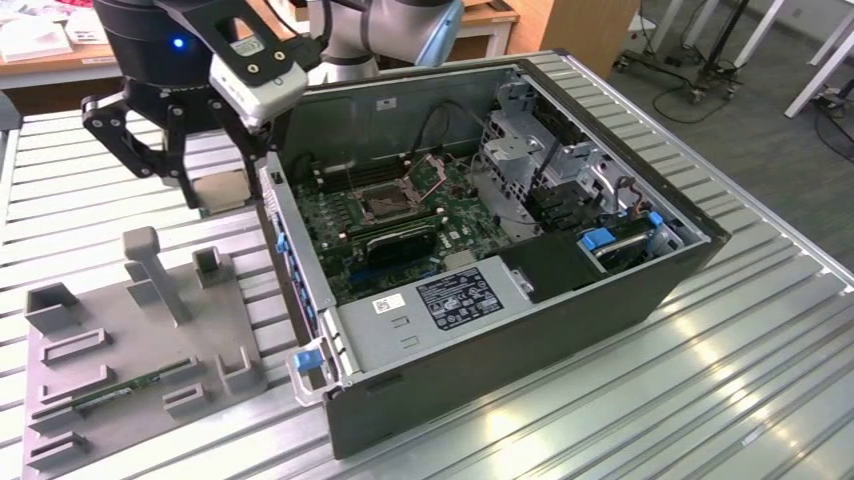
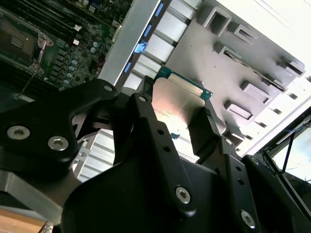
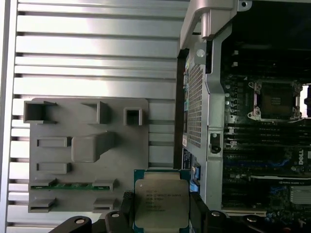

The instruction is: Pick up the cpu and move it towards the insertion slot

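Note:
My gripper (image 1: pixel 223 190) is shut on the cpu (image 1: pixel 224 187), a flat square chip with a silvery top. It hangs in the air above the slatted table, just outside the open computer case on the exterior view's left. In both wrist views the cpu (image 2: pixel 176 97) (image 3: pixel 161 200) sits between the two black fingers (image 3: pixel 127 206), clamped at opposite edges. The insertion slot (image 1: pixel 386 204), a square socket with a dark centre and a metal frame, lies on the motherboard inside the case. In both wrist views the slot (image 3: pixel 274 99) (image 2: pixel 17 41) is beyond the case wall from the chip.
The case's side wall (image 1: pixel 287 240) stands between the gripper and the motherboard. A grey fixture plate (image 1: pixel 140 345) with upright blocks and recesses lies on the table below the gripper. A green memory stick (image 1: pixel 127 388) rests in it. Drive cages (image 1: pixel 547 170) fill the case's far side.

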Robot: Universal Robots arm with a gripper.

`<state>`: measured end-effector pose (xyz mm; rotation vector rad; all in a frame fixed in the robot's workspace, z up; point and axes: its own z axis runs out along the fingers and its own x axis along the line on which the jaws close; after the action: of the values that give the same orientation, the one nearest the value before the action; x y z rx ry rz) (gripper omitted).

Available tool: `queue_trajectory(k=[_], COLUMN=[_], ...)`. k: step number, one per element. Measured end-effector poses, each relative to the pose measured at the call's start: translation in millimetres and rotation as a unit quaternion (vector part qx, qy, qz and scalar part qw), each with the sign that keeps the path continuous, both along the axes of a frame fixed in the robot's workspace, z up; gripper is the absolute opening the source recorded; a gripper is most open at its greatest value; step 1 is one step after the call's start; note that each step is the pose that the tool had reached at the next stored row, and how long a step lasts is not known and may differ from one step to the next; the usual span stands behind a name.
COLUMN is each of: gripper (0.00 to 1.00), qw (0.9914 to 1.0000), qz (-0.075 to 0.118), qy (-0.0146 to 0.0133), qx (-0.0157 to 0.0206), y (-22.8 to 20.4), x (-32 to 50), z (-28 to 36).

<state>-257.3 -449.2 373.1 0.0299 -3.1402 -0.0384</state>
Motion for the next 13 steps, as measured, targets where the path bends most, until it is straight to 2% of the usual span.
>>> queue_trajectory(k=[13], gripper=[0.54], qw=[1.00000], qz=[0.000], qy=[0.0000], qx=[0.0000], y=[0.0], x=[19.9], z=[0.0])
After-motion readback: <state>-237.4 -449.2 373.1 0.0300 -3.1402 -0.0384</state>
